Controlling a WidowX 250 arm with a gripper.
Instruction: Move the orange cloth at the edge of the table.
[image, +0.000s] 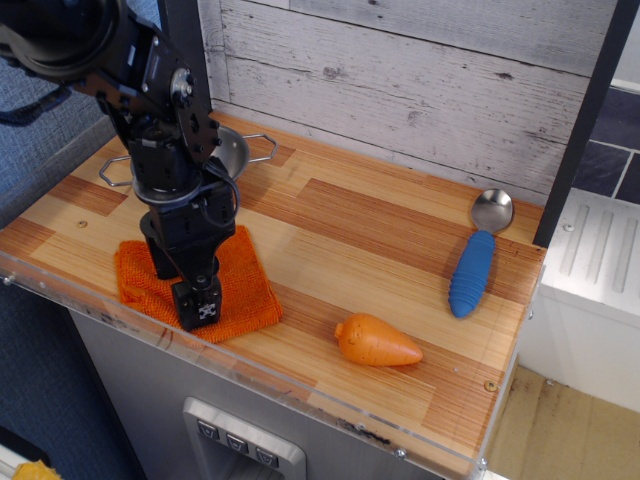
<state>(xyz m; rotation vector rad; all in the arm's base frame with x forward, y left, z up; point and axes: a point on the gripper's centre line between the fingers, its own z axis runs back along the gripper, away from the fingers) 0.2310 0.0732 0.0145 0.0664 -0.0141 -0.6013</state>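
Observation:
The orange cloth (240, 290) lies flat on the wooden table (350, 230), at its front left, close to the clear acrylic rim (260, 365). My black gripper (190, 290) points down onto the cloth's middle and hides part of it. The fingers are open and do not pinch the cloth. The arm rises up and to the left out of the frame.
A steel bowl (230, 150) with wire handles sits behind the arm at the back left. An orange plastic carrot (375, 342) lies at the front middle. A blue-handled spoon (475, 262) lies at the right. A white plank wall stands behind.

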